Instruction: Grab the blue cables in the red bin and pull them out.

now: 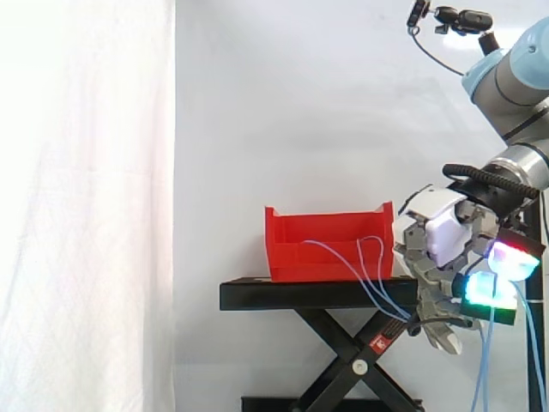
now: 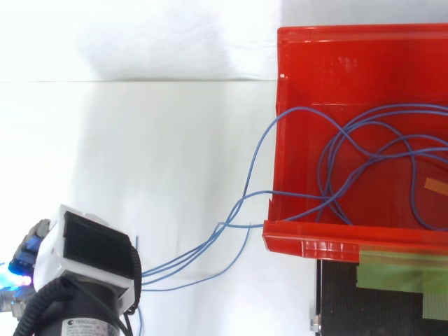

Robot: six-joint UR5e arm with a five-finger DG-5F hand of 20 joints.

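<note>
The red bin [image 1: 330,249] stands on the black stand [image 1: 309,294]. Thin blue cables [image 2: 364,154] lie looped inside the bin [image 2: 350,31]. Several strands climb over its low open side and run slack through the air to my hand [image 2: 91,252] at the lower left of the top view. In the side view the cables [image 1: 371,275] slope down from the bin to the hand [image 1: 446,257], which hangs just off the stand's right end, slightly below bin level. Its fingers are curled round the strands, and loose ends [image 1: 485,360] dangle beneath it.
A white curtain [image 1: 86,206] hangs behind and to the left. The stand rests on a black scissor frame [image 1: 343,352]. An orange tag [image 2: 435,187] lies in the bin, and green tape [image 2: 399,255] marks the stand beside the bin's front lip.
</note>
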